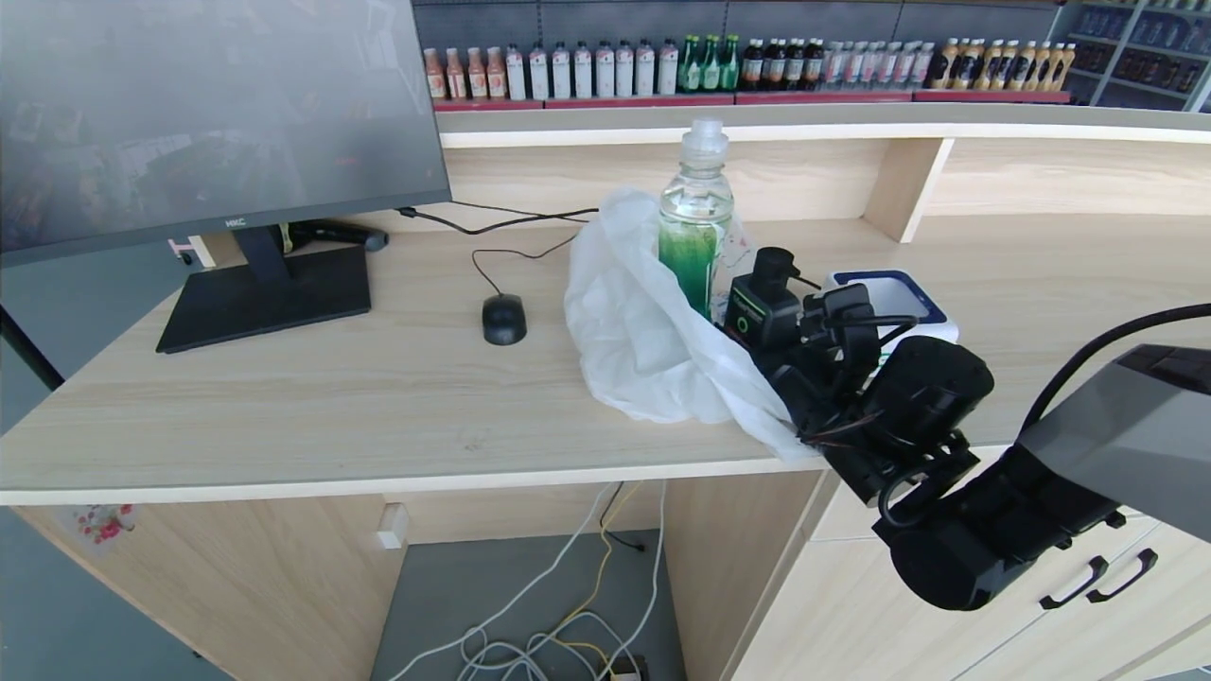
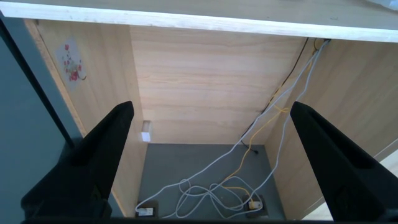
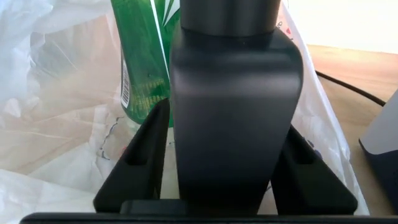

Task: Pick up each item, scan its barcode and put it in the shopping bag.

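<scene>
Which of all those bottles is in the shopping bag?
The green-labelled bottle standing in the white bag on the counter; the rest line the shelf behind.

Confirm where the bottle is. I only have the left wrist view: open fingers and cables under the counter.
Observer: The green-labelled bottle stands upright inside the white shopping bag on the counter.
Operator: Right arm?
Observer: The right gripper is at the bag's right edge, close to the bottle, half open around a black device.
Operator: Anything else by the bag?
Observer: A white box with a blue rim sits on the counter just right of the bag, partly behind the arm.
</scene>
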Robot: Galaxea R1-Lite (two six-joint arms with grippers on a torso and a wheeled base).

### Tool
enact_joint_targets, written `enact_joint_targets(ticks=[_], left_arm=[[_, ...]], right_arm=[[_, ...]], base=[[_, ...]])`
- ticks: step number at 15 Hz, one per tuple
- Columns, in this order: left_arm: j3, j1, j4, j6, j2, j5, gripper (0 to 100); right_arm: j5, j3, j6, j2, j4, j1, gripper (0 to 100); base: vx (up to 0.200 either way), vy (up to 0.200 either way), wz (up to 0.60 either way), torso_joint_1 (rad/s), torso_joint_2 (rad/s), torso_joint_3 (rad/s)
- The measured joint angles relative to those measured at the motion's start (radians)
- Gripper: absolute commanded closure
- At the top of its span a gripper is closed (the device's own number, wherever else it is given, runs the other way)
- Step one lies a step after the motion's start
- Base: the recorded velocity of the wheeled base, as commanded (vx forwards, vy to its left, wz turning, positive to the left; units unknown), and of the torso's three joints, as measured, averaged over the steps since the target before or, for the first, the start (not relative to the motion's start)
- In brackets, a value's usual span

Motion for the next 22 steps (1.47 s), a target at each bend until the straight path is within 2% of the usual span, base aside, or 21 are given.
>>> enact_joint_targets(ticks=[12,18,22], left_arm=[[0.0,0.001,0.0,0.0,0.0,0.0,0],[0.0,0.001,0.0,0.0,0.0,0.0,0],[0.0,0.0,0.0,0.0,0.0,0.0,0]], right_arm=[[-0.001,0.099,0.017,-0.135,-0.016,0.01,0],[-0.001,0.261,0.015,-0.295,-0.023,0.01,0],[-0.003,0.436,0.014,-0.464,-0.022,-0.001,0]], base=[[0.0,0.0,0.0,0.0,0.0,0.0],[0.0,0.0,0.0,0.0,0.0,0.0],[0.0,0.0,0.0,0.0,0.0,0.0]])
